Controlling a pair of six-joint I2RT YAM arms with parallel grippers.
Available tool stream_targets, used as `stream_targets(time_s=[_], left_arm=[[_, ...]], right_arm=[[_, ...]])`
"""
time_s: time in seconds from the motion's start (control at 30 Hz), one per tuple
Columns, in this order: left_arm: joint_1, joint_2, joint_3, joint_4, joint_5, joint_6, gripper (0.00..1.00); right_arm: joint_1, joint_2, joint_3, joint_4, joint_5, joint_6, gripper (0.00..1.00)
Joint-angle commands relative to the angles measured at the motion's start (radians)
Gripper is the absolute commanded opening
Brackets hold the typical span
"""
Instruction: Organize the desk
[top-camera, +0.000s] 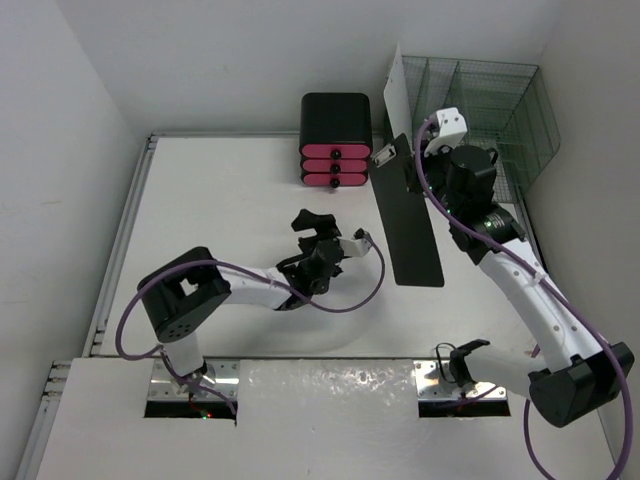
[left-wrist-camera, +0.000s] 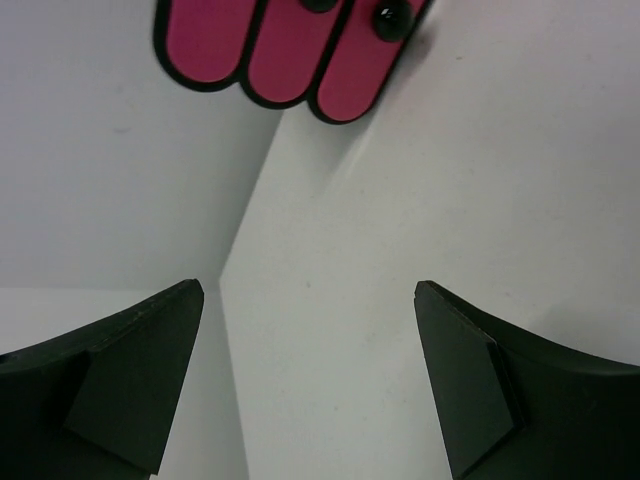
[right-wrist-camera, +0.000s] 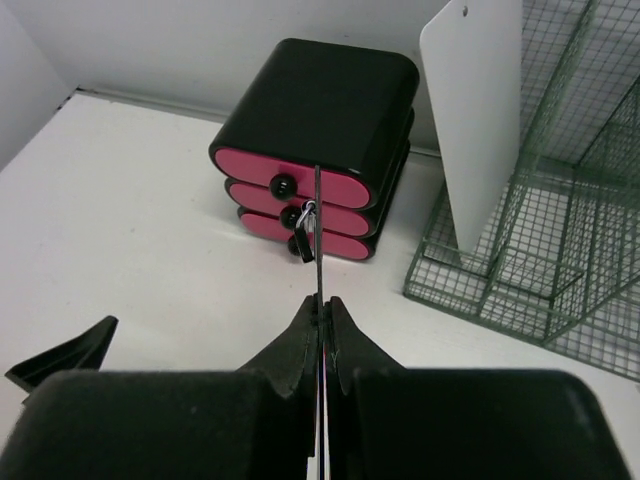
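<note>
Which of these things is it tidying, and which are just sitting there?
Likely in the job: desk, black clipboard, wire rack, white board standing in it.
Just sitting: pink drawer box.

free: desk (top-camera: 215, 200) left | blocked: drawer unit (top-camera: 336, 130), wire rack (top-camera: 495, 105), clipboard (top-camera: 410, 220)

The small drawer unit (right-wrist-camera: 320, 110) is glossy black plastic with smooth pink fronts. The file rack (right-wrist-camera: 560, 250) is thin grey-green wire mesh. The clipboard (top-camera: 410, 220) is matt black. The surface (top-camera: 230, 200) is smooth, matt white.
</note>
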Motion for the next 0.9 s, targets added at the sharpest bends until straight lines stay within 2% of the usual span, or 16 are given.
stream_targets(time_s=[0.0, 0.3, 0.43, 0.67, 0.87], left_arm=[[0.027, -0.050, 0.104, -0.292, 0.083, -0.245, 0.85], [0.141, -0.070, 0.235, -0.547, 0.242, -0.419, 0.85], [0.184, -0.087, 0.239, -0.559, 0.255, -0.444, 0.85], [0.223, -0.119, 0.241, -0.581, 0.273, -0.464, 0.85], [0.269, -0.147, 0.256, -0.618, 0.307, -0.495, 0.85]], right_arm=[[-0.004, -0.010, 0.042, 0.002, 0.037, -0.036, 0.00], [-0.004, -0.023, 0.039, 0.004, 0.053, -0.081, 0.00], [-0.002, -0.024, 0.060, 0.022, 0.062, -0.122, 0.00], [-0.002, -0.030, 0.065, 0.178, 0.188, -0.254, 0.00], [-0.007, 0.022, 0.157, 0.220, 0.252, -0.366, 0.00]])
